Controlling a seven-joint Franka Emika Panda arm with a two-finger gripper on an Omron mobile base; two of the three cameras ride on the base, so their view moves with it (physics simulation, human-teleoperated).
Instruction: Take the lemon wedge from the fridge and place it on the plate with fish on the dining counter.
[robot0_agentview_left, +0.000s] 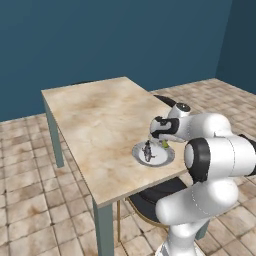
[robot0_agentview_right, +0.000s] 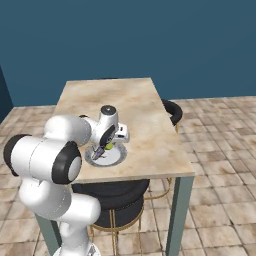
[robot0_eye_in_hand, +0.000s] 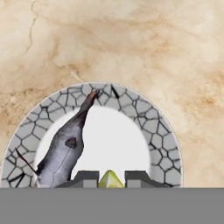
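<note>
While held: claw (robot0_eye_in_hand: 110, 178) closed on lemon wedge (robot0_eye_in_hand: 110, 180), bottom centre, over plate (robot0_eye_in_hand: 164, 144).
Risk: wedge could roll off the rim.
Cause: release too high, beside fish (robot0_eye_in_hand: 65, 148).

A dark blue wall (robot0_agentview_left: 100, 35) closes the far side of the room. The floor (robot0_agentview_left: 25, 210) is laid in worn beige square tiles. Two round black stools with thin brass legs are visible: one (robot0_agentview_right: 112, 197) at the near edge, another (robot0_agentview_right: 172, 111) on the right side.
</note>
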